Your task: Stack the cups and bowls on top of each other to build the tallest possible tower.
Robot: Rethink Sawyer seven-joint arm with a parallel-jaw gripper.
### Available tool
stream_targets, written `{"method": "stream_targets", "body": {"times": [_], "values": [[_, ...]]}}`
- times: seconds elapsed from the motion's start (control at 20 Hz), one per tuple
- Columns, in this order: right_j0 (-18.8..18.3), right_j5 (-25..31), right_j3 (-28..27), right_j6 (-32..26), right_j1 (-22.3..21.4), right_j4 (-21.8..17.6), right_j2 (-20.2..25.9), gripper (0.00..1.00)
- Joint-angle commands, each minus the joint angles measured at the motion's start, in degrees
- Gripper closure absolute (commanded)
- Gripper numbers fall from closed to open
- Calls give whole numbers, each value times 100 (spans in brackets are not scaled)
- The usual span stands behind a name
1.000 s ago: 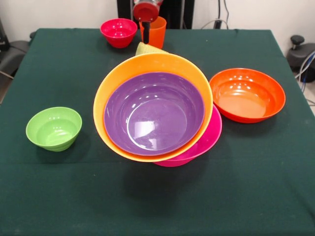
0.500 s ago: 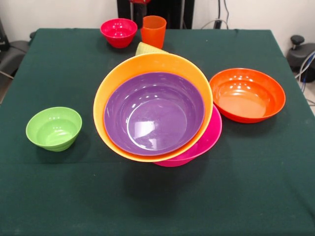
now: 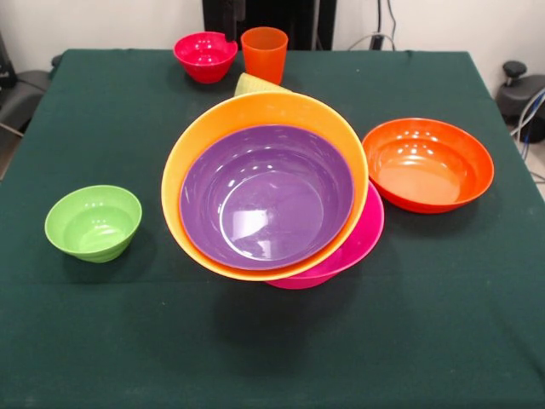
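Note:
The tower stands mid-table and leans: a large pink bowl (image 3: 364, 240) at the base, a yellow-orange bowl (image 3: 255, 111) above it, and a purple bowl (image 3: 264, 196) nested inside that. A pale green rim (image 3: 255, 83) pokes out behind the tower. The purple cup is hidden and the yellow cup is out of view. The orange cup (image 3: 265, 55) stands upright at the far edge beside the small red bowl (image 3: 203, 58). Only a dark tip of my gripper (image 3: 230, 30) shows, over the red bowl's right rim.
A small green bowl (image 3: 94, 223) sits at the left. A large orange-red bowl (image 3: 427, 164) sits right of the tower, close to the pink bowl. The green tablecloth (image 3: 272, 358) covers the table. The black pedestal (image 3: 298, 17) stands behind the cup.
My gripper rose from beside the orange cup and left the picture. Now a dark tip shows again, slightly left, over the red bowl's rim. Cups and bowls have not moved.

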Motion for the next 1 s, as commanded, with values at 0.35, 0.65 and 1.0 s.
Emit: {"method": "stream_targets", "body": {"times": [0.35,0.65,1.0], "values": [[4,-1640,695,1178,1027,598,1235,0],[168,-1854,749,1186,1133,634,1314,0],[201,-1994,1084,1277,958,651,1443,0]]}}
